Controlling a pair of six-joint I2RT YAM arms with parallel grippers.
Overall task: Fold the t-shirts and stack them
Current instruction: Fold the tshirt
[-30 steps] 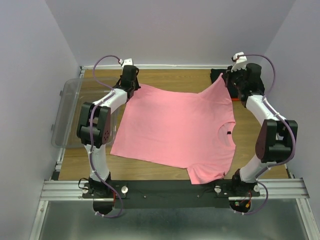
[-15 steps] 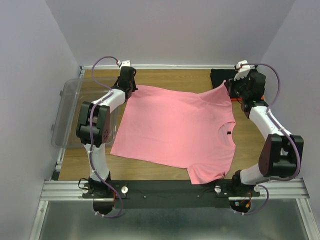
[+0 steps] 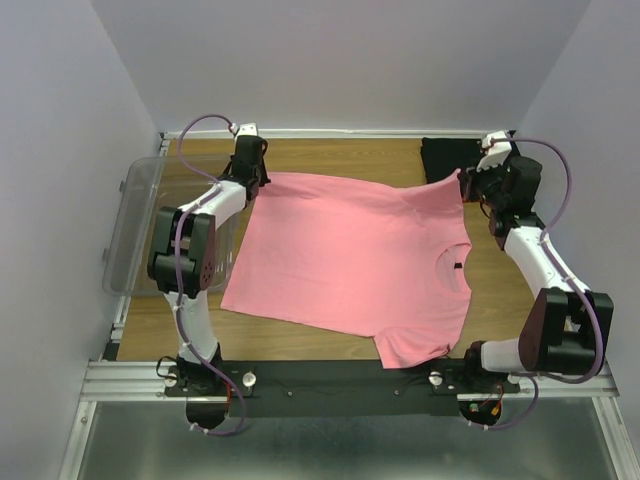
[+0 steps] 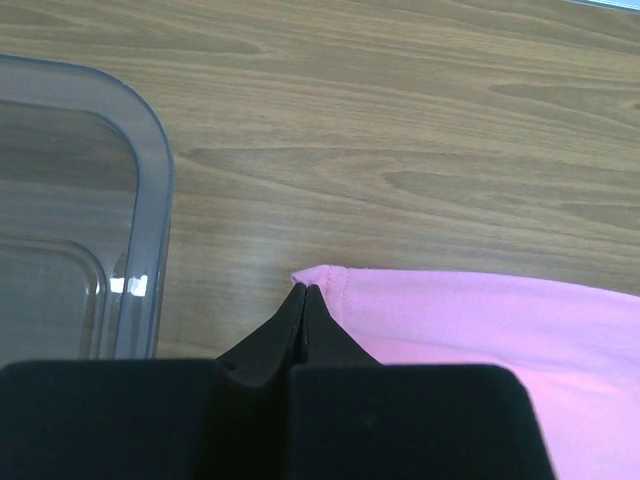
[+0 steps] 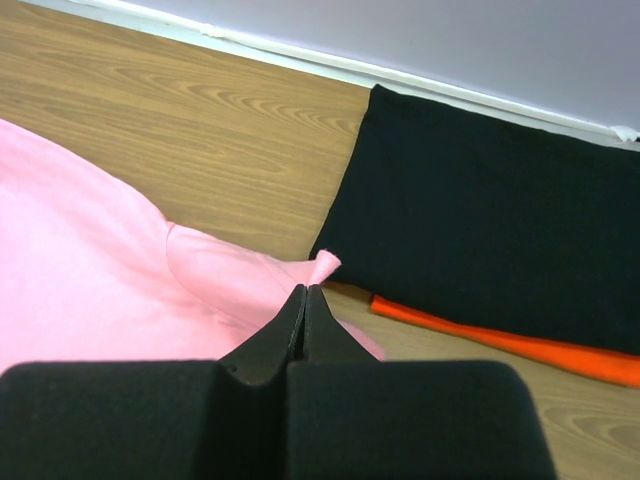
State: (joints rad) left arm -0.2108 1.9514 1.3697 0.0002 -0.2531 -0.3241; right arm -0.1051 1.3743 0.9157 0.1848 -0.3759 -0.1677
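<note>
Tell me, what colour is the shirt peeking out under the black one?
Orange-red. That shirt shows best in the right wrist view.

Left pincer [image 3: 260, 178] and right pincer [image 3: 463, 181] pinch far corners of the pink t-shirt [image 3: 350, 260] on the table [image 3: 340, 155].

A spread t-shirt [image 3: 350, 260] lies across the middle of the bench [image 3: 340, 155]. A tub [image 3: 135, 220] sits at the bench's left side, beside it. In the far right corner, an upper folded t-shirt [image 5: 480, 230] lies on a lower folded t-shirt [image 5: 520, 345]. The left gripper [image 4: 303, 292] pinches the spread t-shirt's far left corner. The right gripper [image 5: 305, 290] pinches its far right tip, just beside the stack.
</note>
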